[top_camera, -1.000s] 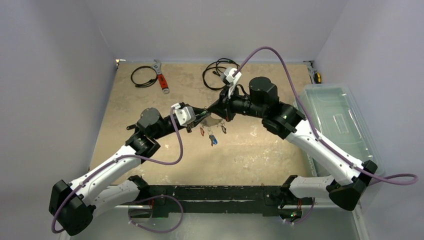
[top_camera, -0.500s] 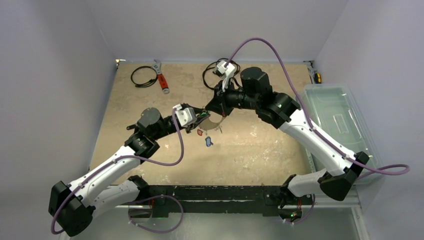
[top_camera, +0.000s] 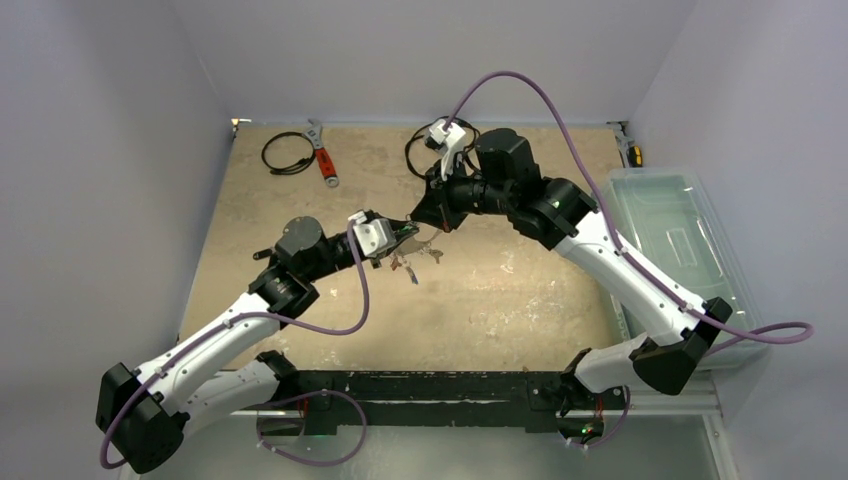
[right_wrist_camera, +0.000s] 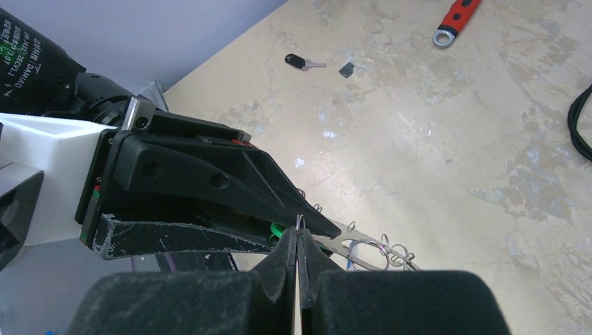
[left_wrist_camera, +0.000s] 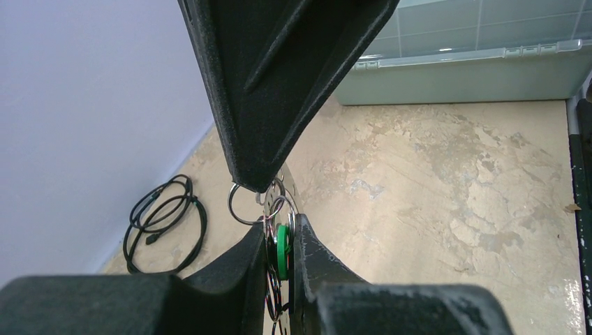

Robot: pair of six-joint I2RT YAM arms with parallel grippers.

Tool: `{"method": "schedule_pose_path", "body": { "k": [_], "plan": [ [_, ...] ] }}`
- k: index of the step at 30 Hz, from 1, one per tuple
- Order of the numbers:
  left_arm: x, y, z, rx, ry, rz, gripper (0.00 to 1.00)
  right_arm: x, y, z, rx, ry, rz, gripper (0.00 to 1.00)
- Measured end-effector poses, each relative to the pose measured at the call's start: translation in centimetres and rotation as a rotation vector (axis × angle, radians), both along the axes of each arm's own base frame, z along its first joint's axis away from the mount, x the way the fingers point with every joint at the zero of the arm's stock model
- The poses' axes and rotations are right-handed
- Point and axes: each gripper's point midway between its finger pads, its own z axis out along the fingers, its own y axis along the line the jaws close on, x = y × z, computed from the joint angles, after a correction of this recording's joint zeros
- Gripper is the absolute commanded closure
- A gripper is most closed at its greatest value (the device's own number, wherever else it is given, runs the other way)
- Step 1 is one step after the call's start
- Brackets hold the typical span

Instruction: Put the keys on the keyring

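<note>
The key tag [left_wrist_camera: 282, 250] is green, the wrench handle [right_wrist_camera: 461, 12] red (silver-ended), the table [left_wrist_camera: 447, 174] mottled beige.

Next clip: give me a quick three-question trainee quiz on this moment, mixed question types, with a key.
1. True or false: a dark-tagged key lies on the table, apart from both grippers.
2. Which tag colour sits between the left gripper's jaws? A red, B green, C blue.
3. Are the right gripper's jaws open or shut?
Key: 1 true; 2 B, the green tag; 3 shut, pinching a thin wire ring.
</note>
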Motion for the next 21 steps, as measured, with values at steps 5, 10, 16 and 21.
{"method": "schedule_pose_path", "body": {
  "k": [5, 10, 16, 21],
  "plan": [
    [-0.1, 0.1, 0.1, 0.0, -0.002, 0.004, 1.0, 0.1, -0.1, 0.0, 0.003, 0.007, -0.009, 0.88],
    [0.0, 0.2, -0.1, 0.003, 0.01, 0.014, 1.0, 0.6, 0.3, 1.0, 0.042, -0.01, -0.017, 0.6],
    [-0.1, 0.2, 0.5, -0.04, 0.04, 0.017, 1.0, 0.4, 0.4, 1.5, 0.1, -0.05, -0.013, 0.49],
    [-0.4, 0.1, 1.7, -0.109, 0.054, 0.011, 1.0, -0.5, -0.7, 1.5, 0.162, -0.108, -0.024, 0.49]
  ]
}}
